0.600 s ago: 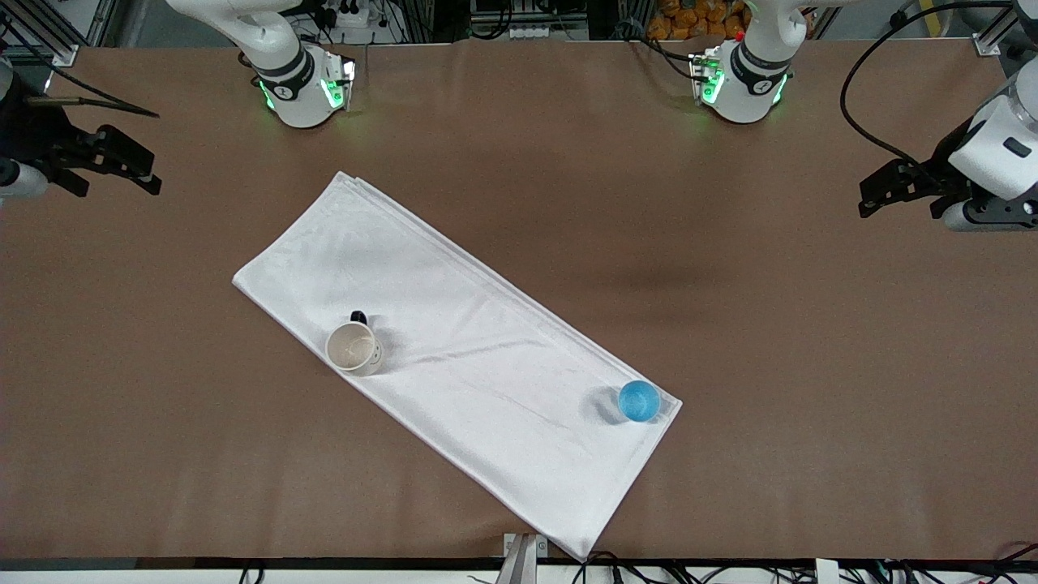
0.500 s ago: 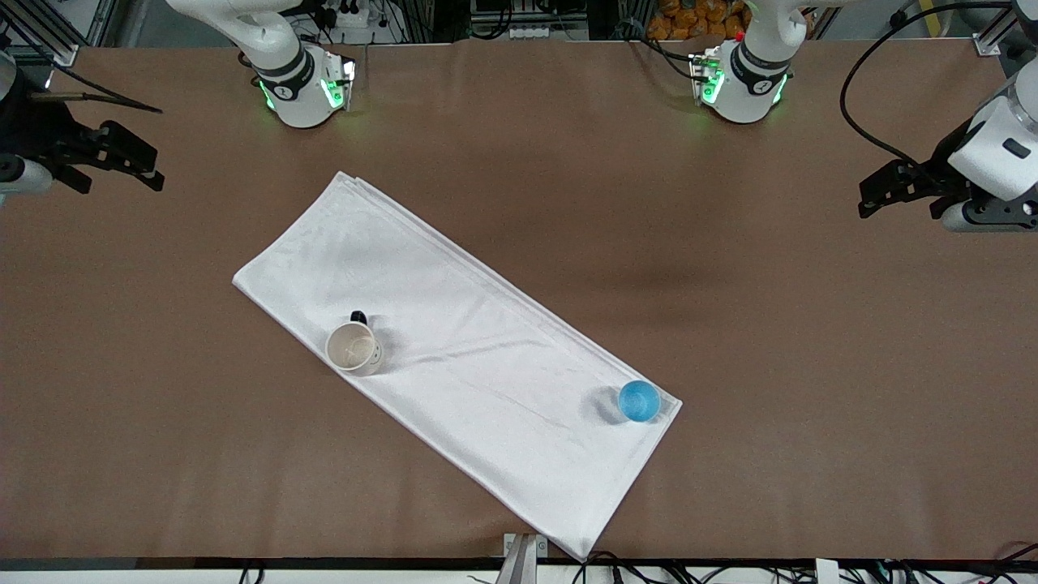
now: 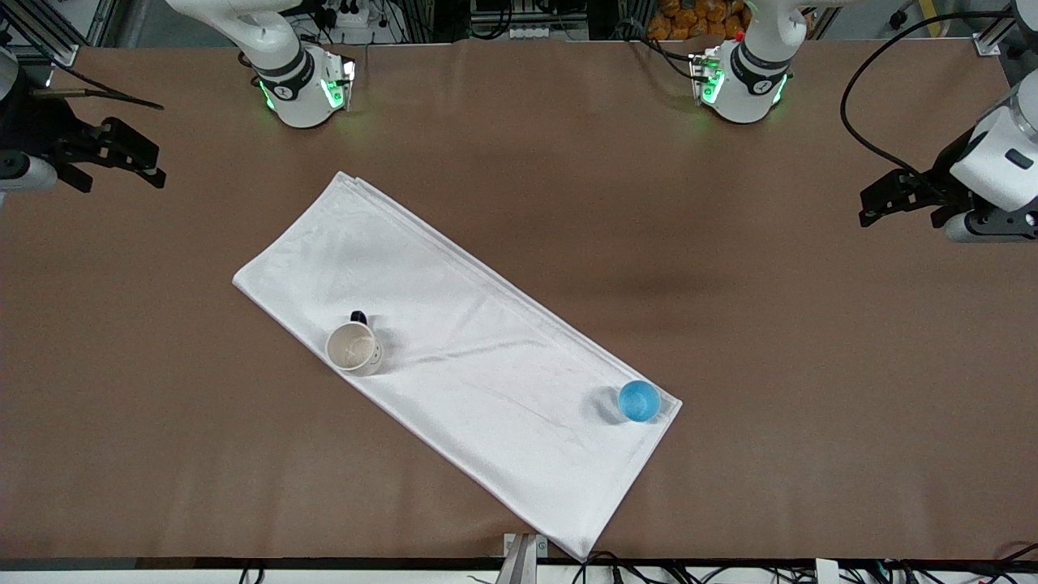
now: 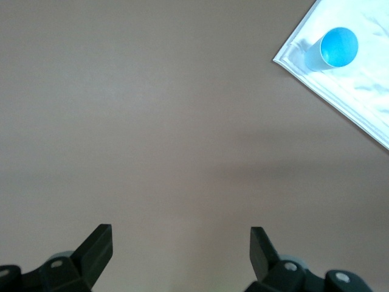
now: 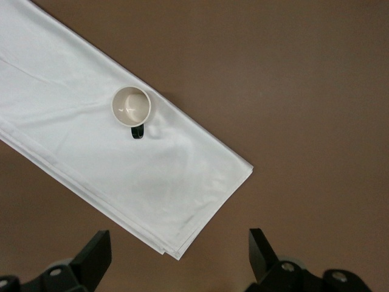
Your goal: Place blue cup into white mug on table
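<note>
Opening stage, nothing grasped; blue cup (image 3: 639,401) and white mug (image 3: 354,347) stand well apart on the white cloth (image 3: 454,357) on the desk (image 3: 730,324); left end effector (image 3: 898,193) and right end effector (image 3: 122,154) hover at the desk's ends — fingers spread, empty; next, probably, the left arm reaches the cup.

Even, diffuse overhead light fills the front view, leaving the matte brown table (image 3: 730,365) free of glare and crossed only by a faint, soft-edged dark band of shadow near its middle. The white cloth (image 3: 454,357) reads bright but keeps its creases, and the blue cup (image 3: 639,401) and white mug (image 3: 353,348) throw short, soft shadows on it. The left wrist view looks paler and hazier than the darker, crisper right wrist view.
</note>
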Action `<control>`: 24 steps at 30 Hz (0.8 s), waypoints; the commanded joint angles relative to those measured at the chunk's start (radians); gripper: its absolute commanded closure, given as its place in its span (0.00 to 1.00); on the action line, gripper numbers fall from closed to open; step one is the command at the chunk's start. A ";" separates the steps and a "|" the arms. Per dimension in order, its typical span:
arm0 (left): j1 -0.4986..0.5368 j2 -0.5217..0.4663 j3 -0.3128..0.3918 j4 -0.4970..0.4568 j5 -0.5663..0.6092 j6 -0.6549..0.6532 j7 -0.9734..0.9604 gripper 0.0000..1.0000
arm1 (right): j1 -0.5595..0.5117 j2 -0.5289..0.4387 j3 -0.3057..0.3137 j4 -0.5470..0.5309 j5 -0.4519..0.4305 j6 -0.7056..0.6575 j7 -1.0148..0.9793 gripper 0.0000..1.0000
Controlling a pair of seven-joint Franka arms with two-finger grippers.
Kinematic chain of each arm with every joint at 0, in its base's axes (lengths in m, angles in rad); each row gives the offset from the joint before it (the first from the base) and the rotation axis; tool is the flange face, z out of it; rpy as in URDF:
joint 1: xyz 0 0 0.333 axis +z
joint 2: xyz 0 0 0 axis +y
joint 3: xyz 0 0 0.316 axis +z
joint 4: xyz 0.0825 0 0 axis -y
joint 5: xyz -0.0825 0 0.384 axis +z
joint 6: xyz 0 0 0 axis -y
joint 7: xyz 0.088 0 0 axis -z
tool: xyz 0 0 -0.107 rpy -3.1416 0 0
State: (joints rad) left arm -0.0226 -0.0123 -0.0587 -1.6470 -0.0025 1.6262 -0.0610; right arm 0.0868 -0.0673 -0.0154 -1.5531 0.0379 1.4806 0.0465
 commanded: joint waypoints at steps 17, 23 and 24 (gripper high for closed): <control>-0.092 0.232 -0.018 0.064 0.018 0.073 -0.200 0.00 | -0.002 -0.009 0.000 -0.004 0.016 -0.002 -0.016 0.00; -0.123 0.314 -0.016 0.110 0.024 0.106 -0.232 0.00 | -0.001 -0.009 0.000 -0.005 0.016 0.001 -0.016 0.00; -0.126 0.327 -0.016 0.113 0.022 0.118 -0.241 0.00 | 0.002 -0.008 0.000 -0.007 0.016 0.001 -0.016 0.00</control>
State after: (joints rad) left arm -0.1285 0.2369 -0.0761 -1.6077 -0.0025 1.7253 -0.2523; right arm 0.0868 -0.0672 -0.0153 -1.5538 0.0380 1.4814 0.0442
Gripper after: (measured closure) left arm 0.000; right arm 0.000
